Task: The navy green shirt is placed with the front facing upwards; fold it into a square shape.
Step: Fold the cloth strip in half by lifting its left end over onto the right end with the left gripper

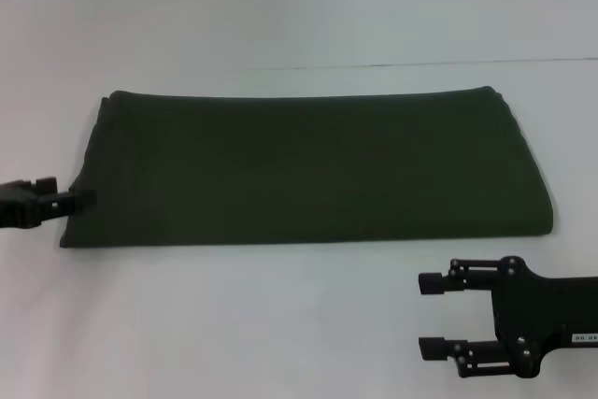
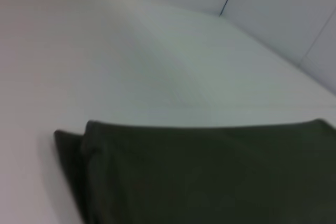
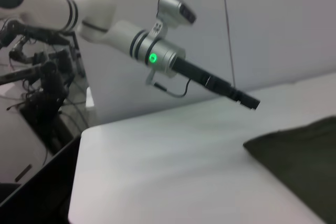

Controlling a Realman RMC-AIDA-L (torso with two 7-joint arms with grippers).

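Note:
The navy green shirt (image 1: pixel 308 170) lies on the white table, folded into a long flat band with a plain side up; no lettering or collar shows. It also shows in the left wrist view (image 2: pixel 210 177) and the right wrist view (image 3: pixel 299 150). My left gripper (image 1: pixel 84 199) is at the band's left end near its front corner, fingers apart. In the right wrist view the left gripper (image 3: pixel 254 104) hovers a little above the cloth's corner and holds nothing. My right gripper (image 1: pixel 430 315) is open and empty, in front of the band's right end, apart from it.
The white table (image 1: pixel 234 324) reaches well beyond the shirt on all sides. A seam line (image 1: pixel 420 64) runs behind the shirt. The table's front edge drops off to dark equipment and cables (image 3: pixel 42 87) beyond it.

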